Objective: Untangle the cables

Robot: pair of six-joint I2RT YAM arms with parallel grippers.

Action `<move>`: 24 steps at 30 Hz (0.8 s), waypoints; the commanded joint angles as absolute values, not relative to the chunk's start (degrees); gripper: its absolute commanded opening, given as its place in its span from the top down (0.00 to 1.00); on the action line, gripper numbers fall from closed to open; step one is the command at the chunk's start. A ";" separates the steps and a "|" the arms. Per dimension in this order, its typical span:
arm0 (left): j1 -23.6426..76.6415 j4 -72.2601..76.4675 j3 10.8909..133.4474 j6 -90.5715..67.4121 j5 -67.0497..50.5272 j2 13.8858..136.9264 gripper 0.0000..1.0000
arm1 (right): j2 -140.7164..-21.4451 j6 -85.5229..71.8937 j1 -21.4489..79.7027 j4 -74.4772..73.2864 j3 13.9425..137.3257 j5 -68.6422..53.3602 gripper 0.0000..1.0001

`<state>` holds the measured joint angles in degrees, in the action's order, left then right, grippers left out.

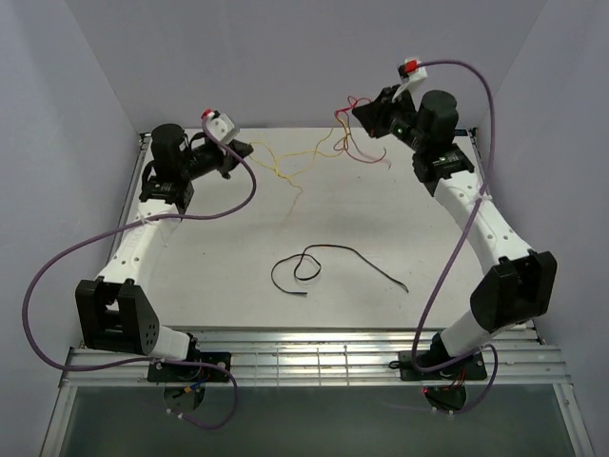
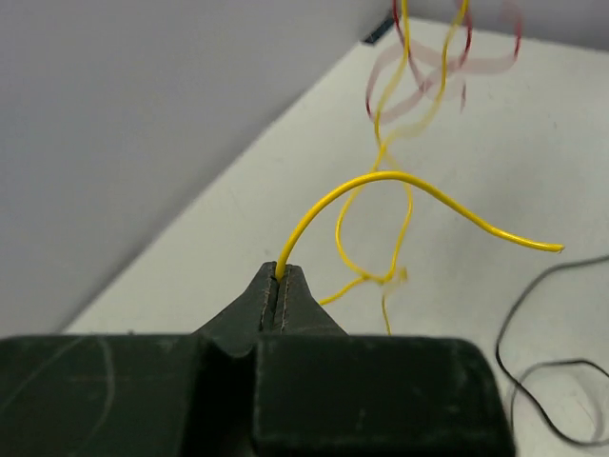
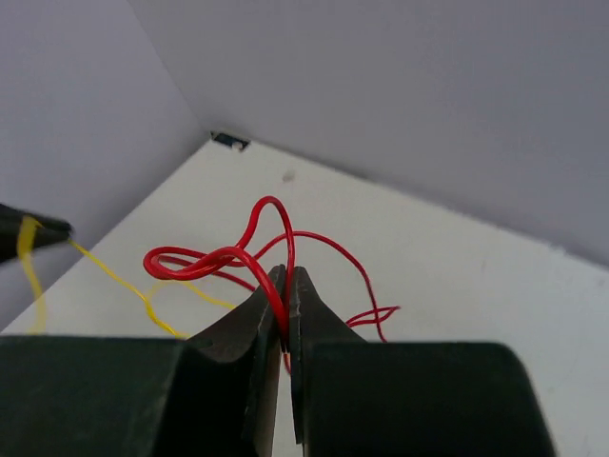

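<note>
My left gripper [image 1: 251, 149] is shut on one end of the yellow cable [image 1: 285, 177], which it holds raised at the back left. In the left wrist view the yellow cable [image 2: 400, 178] comes out from between the closed jaws [image 2: 283, 273]. My right gripper [image 1: 355, 109] is shut on the red cable [image 1: 366, 152] and is raised at the back right. The right wrist view shows red loops [image 3: 205, 259] at its closed jaws [image 3: 287, 278]. Yellow and red cables still cross between the grippers. The black cable [image 1: 324, 262] lies apart on the table's middle.
Lilac walls [image 1: 86, 105] close in the left, back and right. A small dark slot [image 3: 228, 141] sits at the back corner. A slatted metal strip [image 1: 314, 354] runs along the near edge. Thick purple cables [image 1: 57, 262] loop off both arms.
</note>
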<state>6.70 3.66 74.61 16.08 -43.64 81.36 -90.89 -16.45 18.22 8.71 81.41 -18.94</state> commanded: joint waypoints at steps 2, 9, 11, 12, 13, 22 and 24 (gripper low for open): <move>6.59 -5.17 64.98 26.00 -46.67 77.17 1.00 | -85.43 -7.30 19.07 3.09 96.37 -17.67 0.92; 6.33 -9.66 53.28 37.78 -36.40 75.58 1.00 | -85.52 -6.23 14.96 2.46 112.47 -18.36 0.92; 5.02 -10.37 51.69 40.07 -35.95 75.85 1.00 | -84.99 -8.60 12.32 2.46 114.77 -18.54 0.92; 4.49 -10.28 50.20 40.43 -35.95 75.85 1.00 | -84.82 -8.96 9.87 2.55 116.35 -18.46 0.92; 4.13 -10.37 49.49 40.95 -35.69 75.94 1.00 | -84.64 -9.14 8.63 2.46 116.98 -18.37 0.92; 1.32 -8.18 46.67 44.03 -33.31 78.66 1.00 | -85.87 -31.00 -10.36 10.62 121.91 -29.79 0.92; 0.79 -7.47 46.58 44.21 -32.52 79.45 1.00 | -85.69 -34.70 -14.91 15.10 120.15 -31.02 0.92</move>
